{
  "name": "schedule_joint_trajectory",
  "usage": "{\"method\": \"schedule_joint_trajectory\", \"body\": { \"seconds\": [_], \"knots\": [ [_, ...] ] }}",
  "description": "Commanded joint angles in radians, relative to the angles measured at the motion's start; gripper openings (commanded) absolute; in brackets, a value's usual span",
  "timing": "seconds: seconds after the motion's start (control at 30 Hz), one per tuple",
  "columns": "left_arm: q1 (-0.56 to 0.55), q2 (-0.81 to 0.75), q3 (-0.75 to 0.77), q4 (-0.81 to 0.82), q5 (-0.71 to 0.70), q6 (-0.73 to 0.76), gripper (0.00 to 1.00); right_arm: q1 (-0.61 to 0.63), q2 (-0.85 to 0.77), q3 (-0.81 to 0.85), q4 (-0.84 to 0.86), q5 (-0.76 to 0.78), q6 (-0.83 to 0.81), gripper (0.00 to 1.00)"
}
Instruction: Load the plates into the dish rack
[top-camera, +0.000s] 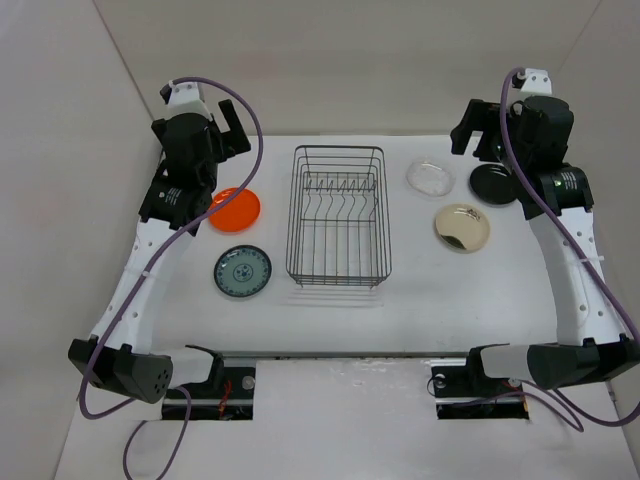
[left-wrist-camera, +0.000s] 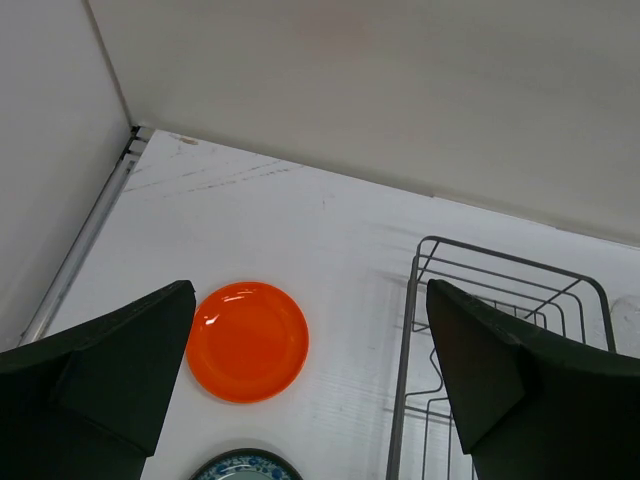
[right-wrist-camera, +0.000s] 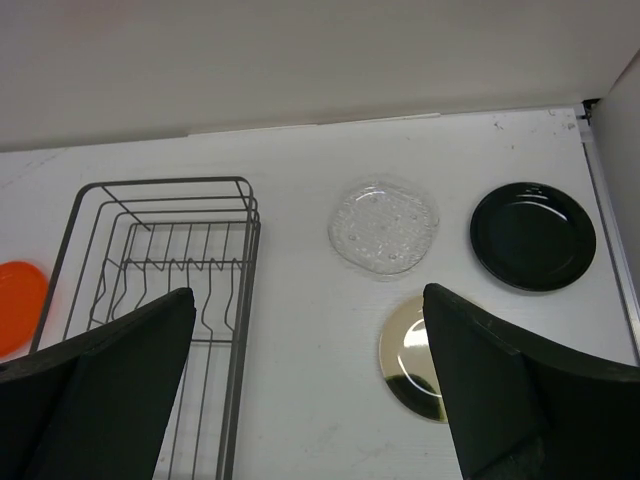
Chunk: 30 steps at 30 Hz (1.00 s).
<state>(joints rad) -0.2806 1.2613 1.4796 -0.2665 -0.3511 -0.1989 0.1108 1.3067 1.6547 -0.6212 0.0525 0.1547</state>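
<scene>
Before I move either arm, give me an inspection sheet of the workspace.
Surface: white table, faint scuffs near the far wall.
Job's things: dish rack in the middle, empty; orange plate and blue-green plate to its left; clear glass plate, black plate, beige plate to its right; all flat on the table.
Clutter: nothing seen.
Grippers: left gripper and right gripper open, empty, raised above the plates.
Cables: purple cable loops off each arm; left loop hangs near the orange plate.
Surroundings: plain pale walls on three sides.
</scene>
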Motion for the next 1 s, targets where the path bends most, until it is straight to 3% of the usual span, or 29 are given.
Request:
{"method": "schedule_joint_trajectory", "body": {
  "seconds": [0.0,0.43,0.57,0.67,0.83,0.97],
  "knots": [
    [-0.005,-0.011,0.022,0.027,0.006,0.010,1.00,0.003,-0.017,0.036,0.029,0.023,0.014,1.00],
    [-0.005,-0.050,-0.021,0.078,0.055,0.012,1.00,-0.006,0.040,0.017,0.051,0.086,0.049,1.00],
    [-0.005,-0.040,0.014,0.055,0.064,0.003,1.00,-0.089,0.123,-0.021,0.212,0.008,0.068,1.00],
    [-0.005,-0.019,0.033,0.030,0.087,-0.007,1.00,-0.114,0.248,0.005,0.274,-0.080,0.068,1.00],
    [-0.005,-0.019,0.022,0.041,0.124,-0.007,1.00,-0.145,0.642,0.331,0.127,-0.138,0.068,0.95],
    [-0.005,-0.019,0.022,0.041,0.144,-0.007,1.00,-0.180,0.851,0.526,0.049,-0.184,0.068,0.86]
  ]
}}
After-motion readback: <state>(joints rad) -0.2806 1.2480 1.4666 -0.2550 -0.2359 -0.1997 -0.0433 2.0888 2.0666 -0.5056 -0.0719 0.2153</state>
